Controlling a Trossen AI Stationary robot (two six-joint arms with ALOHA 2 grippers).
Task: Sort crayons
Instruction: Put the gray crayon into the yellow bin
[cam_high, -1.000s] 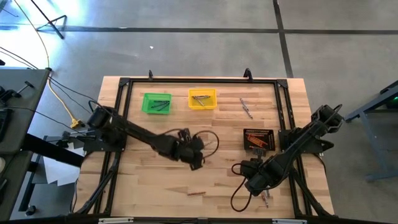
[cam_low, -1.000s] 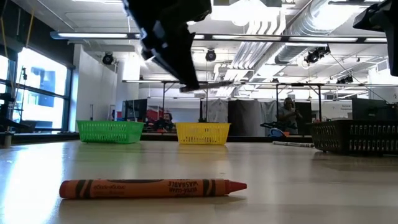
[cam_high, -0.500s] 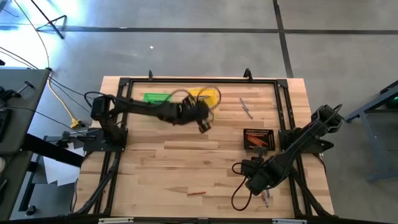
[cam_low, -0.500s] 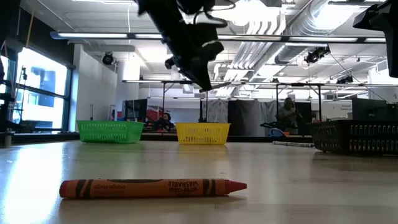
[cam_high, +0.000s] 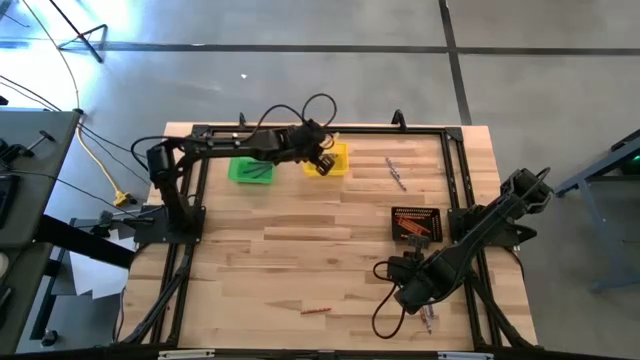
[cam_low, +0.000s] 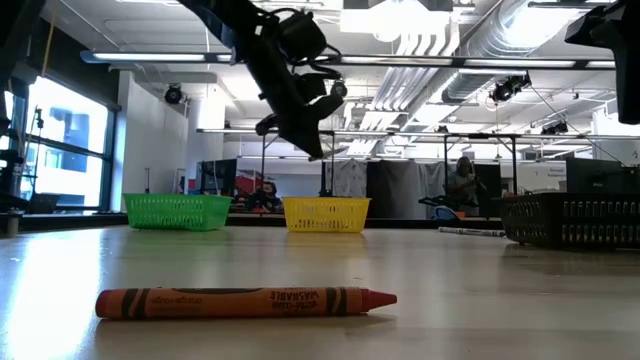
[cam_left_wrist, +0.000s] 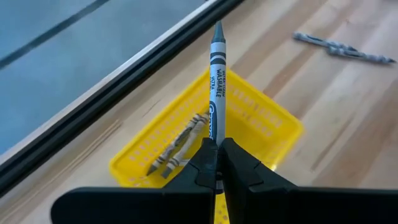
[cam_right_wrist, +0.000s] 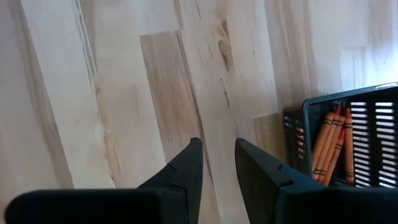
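Left wrist view shows the left hand (cam_left_wrist: 217, 155) clamped on a grey crayon (cam_left_wrist: 216, 74), which sticks straight out past the fingertips with its point leading. Right beneath and just ahead of that hand sits the yellow bin (cam_left_wrist: 261, 112), already holding a couple of grey crayons (cam_left_wrist: 180, 144), so my guess is the held one is about to join them. Beside that hand, on the side toward its own arm's base, the green bin (cam_high: 251, 166) has a few dark sticks in it too. Over by the right hand (cam_right_wrist: 217, 163), whose fingers stand apart with nothing between them above bare bench (cam_high: 300, 250), the black bin (cam_right_wrist: 354, 134) holds a row of orange-red crayons (cam_right_wrist: 333, 142), just off to that hand's side. Sorting looks well along but not finished: one orange-red crayon (cam_low: 245, 302) lies alone on the bench, well away from both hands, and a few loose grey sticks (cam_high: 396, 172) lie beyond the yellow bin, a little way from the left hand. The held crayon is slim, paper-wrapped with dark bands and printed lettering, sharpened to a clean tip.
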